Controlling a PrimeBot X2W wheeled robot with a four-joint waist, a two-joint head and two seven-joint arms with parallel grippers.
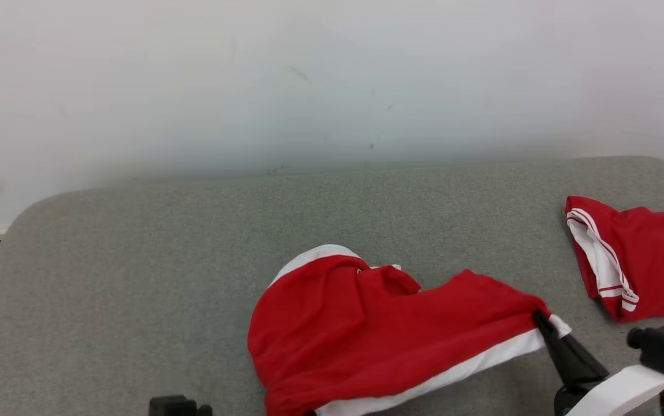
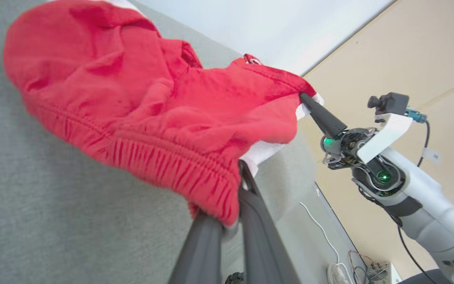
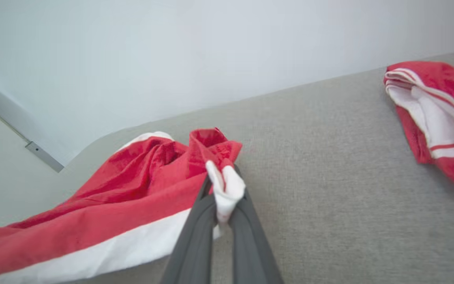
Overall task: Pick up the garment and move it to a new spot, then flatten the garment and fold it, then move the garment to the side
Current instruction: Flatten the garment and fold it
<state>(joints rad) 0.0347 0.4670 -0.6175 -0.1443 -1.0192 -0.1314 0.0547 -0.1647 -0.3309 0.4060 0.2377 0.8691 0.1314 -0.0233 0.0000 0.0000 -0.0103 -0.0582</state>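
Note:
A red garment with a white band (image 1: 384,335) hangs bunched above the grey table, stretched between both grippers. My right gripper (image 1: 540,319) is shut on its white-edged corner at the right; in the right wrist view the cloth (image 3: 140,197) is pinched between the fingers (image 3: 195,236), with a white tuft at the right gripper (image 3: 224,189). My left gripper (image 2: 230,221) is shut on the ribbed red waistband (image 2: 164,157) in the left wrist view; in the head view the hold is out of view below the bottom edge.
A second red garment with white striped trim (image 1: 638,260) lies at the table's right edge (image 3: 440,118). The grey felt table (image 1: 193,260) ends at a pale wall behind. My right arm (image 2: 408,185) shows in the left wrist view.

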